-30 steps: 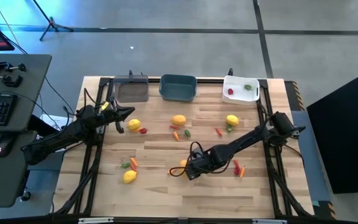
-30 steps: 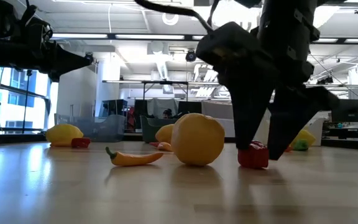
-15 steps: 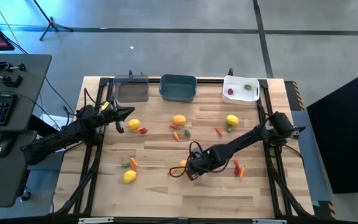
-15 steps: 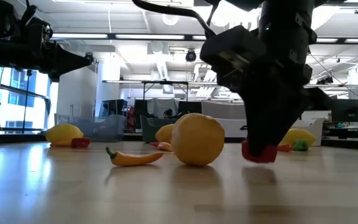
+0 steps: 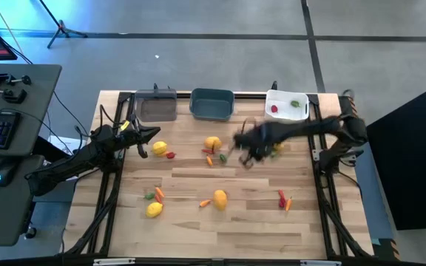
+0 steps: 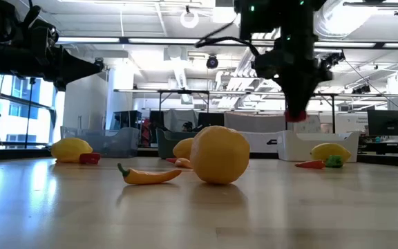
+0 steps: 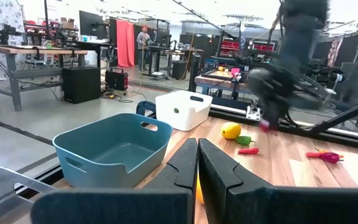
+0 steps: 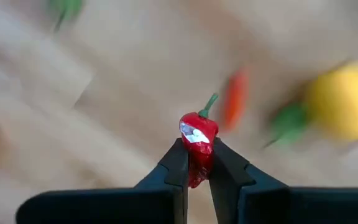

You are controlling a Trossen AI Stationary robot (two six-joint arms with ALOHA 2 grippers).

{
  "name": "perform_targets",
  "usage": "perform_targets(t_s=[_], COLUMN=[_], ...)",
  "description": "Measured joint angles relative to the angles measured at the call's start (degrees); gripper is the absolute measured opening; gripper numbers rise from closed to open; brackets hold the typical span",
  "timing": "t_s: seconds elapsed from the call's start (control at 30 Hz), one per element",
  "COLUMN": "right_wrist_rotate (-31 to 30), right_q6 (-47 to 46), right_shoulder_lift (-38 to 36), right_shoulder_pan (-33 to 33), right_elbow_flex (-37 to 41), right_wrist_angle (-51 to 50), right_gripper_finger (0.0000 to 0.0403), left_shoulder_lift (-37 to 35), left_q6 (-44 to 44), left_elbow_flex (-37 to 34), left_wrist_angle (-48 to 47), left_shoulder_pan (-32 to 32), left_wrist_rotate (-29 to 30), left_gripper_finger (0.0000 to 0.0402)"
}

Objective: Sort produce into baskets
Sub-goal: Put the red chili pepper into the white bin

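Right claw (image 8: 194, 163) pinches a small red pepper (image 8: 197, 134) and carries it high above the worktop (image 5: 220, 229) middle-right, likely toward the white basket (image 5: 286, 106) at the far right that already holds red and green bits, while the left claw (image 7: 197, 163) waits fully closed and empty near the grey basket (image 5: 156, 106).

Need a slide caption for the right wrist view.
Right gripper shut on a small red pepper, carried above the wooden table.
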State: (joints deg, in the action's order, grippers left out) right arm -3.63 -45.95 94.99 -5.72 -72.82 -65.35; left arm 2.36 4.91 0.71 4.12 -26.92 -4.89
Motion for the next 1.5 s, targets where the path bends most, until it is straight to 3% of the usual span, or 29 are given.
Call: perform_targets(t_s=[0.17,0.37,0.6,0.8,1.2,1.5], right_wrist_rotate=[-4.8,-8.2,-6.6,-6.2,-5.9,-7.3], right_q6=[13.2,24.9,37.5,42.2,46.1,48.2], right_shoulder_lift=[-4.6,-4.4,-0.5,4.9,11.1,11.2], right_shoulder_pan=[-16.2,-34.6,-47.3,-52.2,-54.1,-52.9], right_elbow_flex=[0.0,0.0,0.0,0.0,0.0,0.0], right_wrist_angle=[-0.6,3.0,10.0,12.3,15.7,15.0], right_gripper_finger=[0.0029,0.0029,0.0029,0.0029,0.0035,0.0126], left_shoulder_lift=[0.0,0.0,0.0,0.0,0.0,0.0], left_q6=[0.0,0.0,0.0,0.0,0.0,0.0], left_elbow_flex=[0.0,0.0,0.0,0.0,0.0,0.0], left_wrist_angle=[0.0,0.0,0.0,0.0,0.0,0.0], left_shoulder_pan=[0.0,0.0,0.0,0.0,0.0,0.0], left_wrist_rotate=[0.0,0.0,0.2,0.3,0.3,0.3], left_gripper_finger=[0.0000,0.0000,0.0000,0.0000,0.0000,0.0000])
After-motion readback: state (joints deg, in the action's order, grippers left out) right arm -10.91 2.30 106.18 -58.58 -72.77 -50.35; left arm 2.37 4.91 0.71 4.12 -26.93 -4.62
